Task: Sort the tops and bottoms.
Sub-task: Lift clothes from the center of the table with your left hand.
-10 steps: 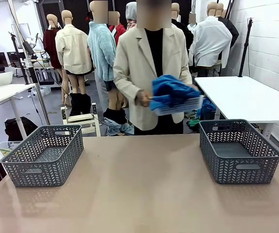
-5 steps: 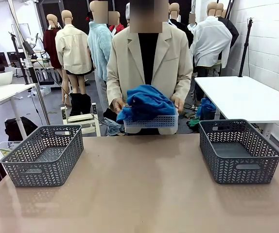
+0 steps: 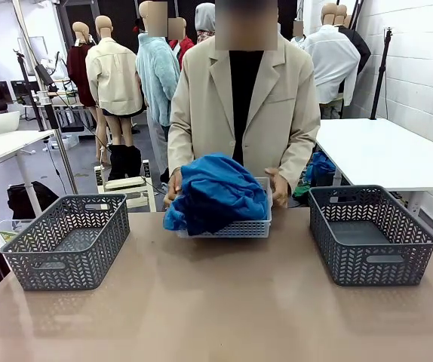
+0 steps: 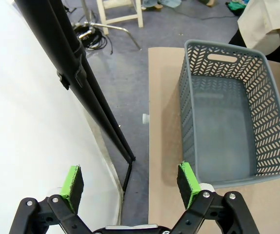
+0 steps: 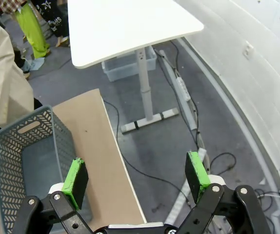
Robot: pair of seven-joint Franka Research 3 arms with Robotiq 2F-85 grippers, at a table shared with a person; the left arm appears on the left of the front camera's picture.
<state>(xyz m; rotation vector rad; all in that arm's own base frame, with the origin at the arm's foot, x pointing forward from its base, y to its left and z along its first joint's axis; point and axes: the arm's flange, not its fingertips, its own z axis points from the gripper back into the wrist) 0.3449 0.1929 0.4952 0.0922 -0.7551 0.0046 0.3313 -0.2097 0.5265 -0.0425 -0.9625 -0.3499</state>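
Note:
A heap of bright blue tops [image 3: 218,187] fills a small pale lattice basket [image 3: 245,228] at the far middle of the table. A darker navy fold [image 3: 201,213] shows low in the heap; I cannot tell whether it is one of the bottoms. The person in a beige jacket holds this basket with a hand [image 3: 279,188] on each side. My left gripper [image 4: 130,180] hangs open and bare beside the table's left edge, just short of a grey basket [image 4: 271,122]. My right gripper [image 5: 136,173] stands open and bare over the floor off the table's right edge.
An empty grey basket [image 3: 66,256] stands at the table's left and another [image 3: 371,256] at its right, the latter also in the right wrist view [image 5: 13,161]. A black stand [image 4: 81,83] rises beside the left edge. A white table [image 5: 125,24] stands off to the right.
The person has carried the small basket of blue clothes from the right, turned to face me, and lowered it onto the far middle of the table.

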